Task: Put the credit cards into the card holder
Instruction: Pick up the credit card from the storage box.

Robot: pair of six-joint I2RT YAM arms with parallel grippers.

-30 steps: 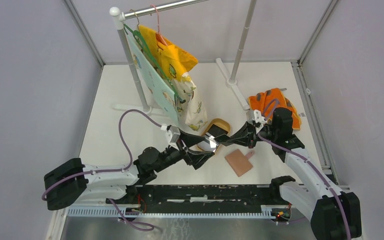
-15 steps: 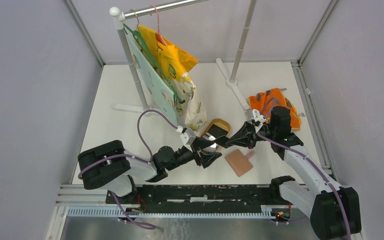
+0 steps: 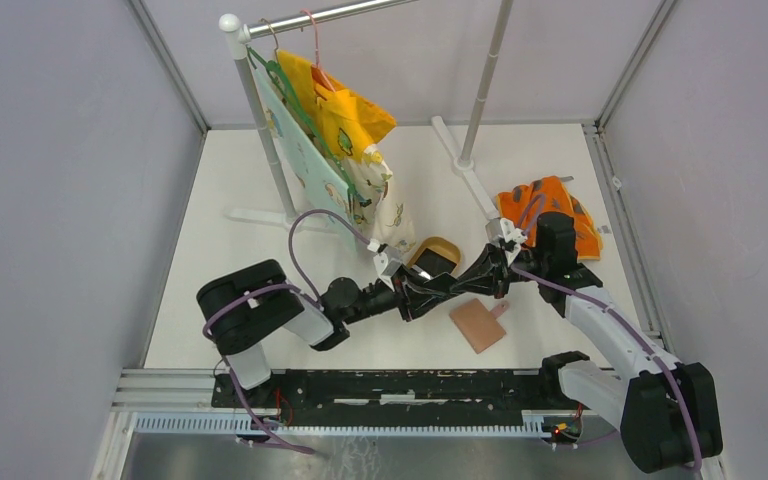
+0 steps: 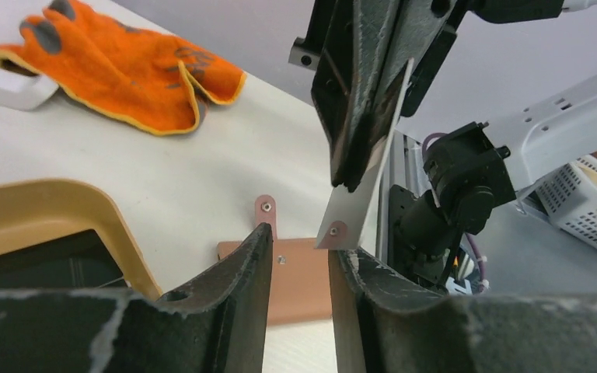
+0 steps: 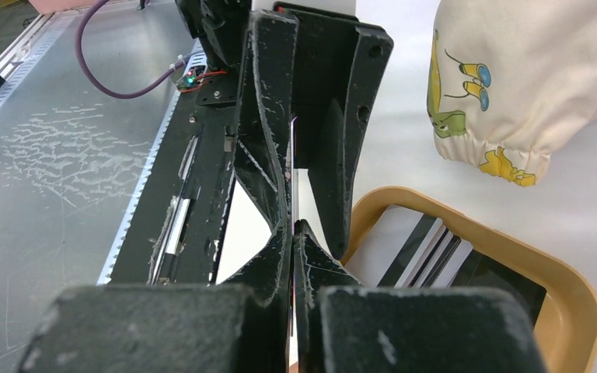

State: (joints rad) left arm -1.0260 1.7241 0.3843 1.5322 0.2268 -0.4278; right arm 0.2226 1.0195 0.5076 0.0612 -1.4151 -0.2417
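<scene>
The right hand [image 4: 350, 175] is clamped shut on one grey credit card [image 4: 360, 206]. The card's lower corner dips between the fingers of the left hand [image 4: 299, 241], which are partly open and grip nothing. The card holder [image 3: 478, 325] lies on the table [image 3: 260, 190] just below both hands.

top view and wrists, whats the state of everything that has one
right gripper: shut on credit card
credit card: held on edge, off the table
left gripper: open, jaws either side of the card
card holder: folded shut, flat on table
tan dish: holds dark cards
orange cloth: crumpled on table
</scene>
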